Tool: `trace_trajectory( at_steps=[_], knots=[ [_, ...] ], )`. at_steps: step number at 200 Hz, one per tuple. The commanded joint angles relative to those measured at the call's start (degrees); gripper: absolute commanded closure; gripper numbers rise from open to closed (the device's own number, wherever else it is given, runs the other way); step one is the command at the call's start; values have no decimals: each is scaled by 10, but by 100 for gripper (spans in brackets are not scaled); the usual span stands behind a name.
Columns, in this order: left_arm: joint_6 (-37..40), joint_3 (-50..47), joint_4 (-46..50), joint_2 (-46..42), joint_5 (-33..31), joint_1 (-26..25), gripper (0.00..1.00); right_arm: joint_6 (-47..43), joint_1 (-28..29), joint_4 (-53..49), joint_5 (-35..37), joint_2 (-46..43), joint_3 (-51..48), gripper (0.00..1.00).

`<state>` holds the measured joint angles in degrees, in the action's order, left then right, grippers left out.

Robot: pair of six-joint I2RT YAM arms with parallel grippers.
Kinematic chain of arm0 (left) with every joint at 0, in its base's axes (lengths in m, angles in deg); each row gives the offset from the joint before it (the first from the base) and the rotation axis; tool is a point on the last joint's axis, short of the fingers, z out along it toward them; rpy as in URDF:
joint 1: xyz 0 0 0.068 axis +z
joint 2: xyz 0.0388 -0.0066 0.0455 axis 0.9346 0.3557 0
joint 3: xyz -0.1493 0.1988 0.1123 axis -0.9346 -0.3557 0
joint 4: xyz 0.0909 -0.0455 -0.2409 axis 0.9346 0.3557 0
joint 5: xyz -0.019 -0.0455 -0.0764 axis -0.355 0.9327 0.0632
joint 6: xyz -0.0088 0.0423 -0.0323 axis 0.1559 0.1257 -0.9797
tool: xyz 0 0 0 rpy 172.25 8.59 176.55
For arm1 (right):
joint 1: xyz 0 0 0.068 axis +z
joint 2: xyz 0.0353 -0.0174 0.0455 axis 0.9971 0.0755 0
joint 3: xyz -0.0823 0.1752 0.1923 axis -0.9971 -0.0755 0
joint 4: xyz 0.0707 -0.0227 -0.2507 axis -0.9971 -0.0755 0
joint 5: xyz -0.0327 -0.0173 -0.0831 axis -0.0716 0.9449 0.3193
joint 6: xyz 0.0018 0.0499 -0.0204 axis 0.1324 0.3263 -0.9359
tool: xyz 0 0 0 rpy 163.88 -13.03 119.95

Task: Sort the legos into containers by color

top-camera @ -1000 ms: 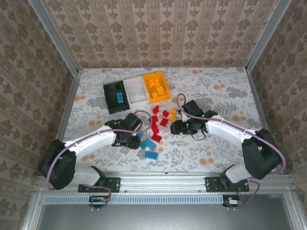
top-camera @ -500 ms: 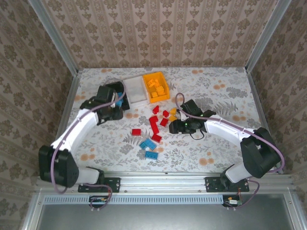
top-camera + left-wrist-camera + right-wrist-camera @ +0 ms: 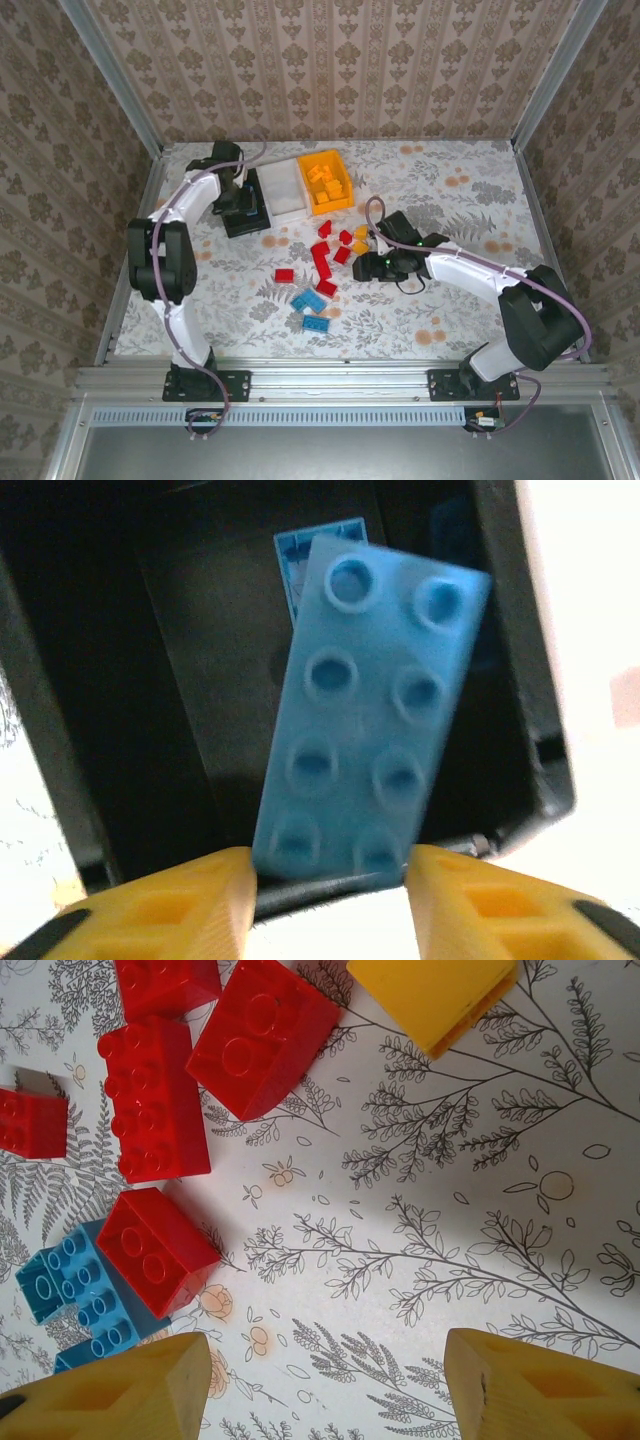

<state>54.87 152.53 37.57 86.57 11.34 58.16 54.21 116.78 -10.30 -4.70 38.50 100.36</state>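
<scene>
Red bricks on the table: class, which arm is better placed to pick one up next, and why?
Probably the right. The right gripper hovers open just beside the red bricks, while the left gripper is far off over the black bin with a blue brick between its fingers.

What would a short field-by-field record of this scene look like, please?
left jaws: over the black bin, either side of a light blue brick; grip unclear
right jaws: open over the table, nothing between them
black bin contents: another blue brick
orange-yellow bin: yellow bricks inside
white bin: between the other two
loose on table: red bricks, blue bricks, yellow pieces
</scene>
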Motion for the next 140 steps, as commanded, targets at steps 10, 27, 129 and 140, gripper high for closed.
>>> trace_trajectory(
  at_steps=[10,27,129,140],
  knots=[
    [11,46,46,22,-4,7,44,9,10,6,7,5,-9,35],
    [9,46,47,15,3,7,42,8,15,3,8,6,-9,35],
    [-27,-186,-10,-284,111,-34,38,-60,166,-101,50,78,113,26],
    [-28,-227,-10,-326,102,-61,38,-57,180,-113,73,85,121,26]
  ],
)
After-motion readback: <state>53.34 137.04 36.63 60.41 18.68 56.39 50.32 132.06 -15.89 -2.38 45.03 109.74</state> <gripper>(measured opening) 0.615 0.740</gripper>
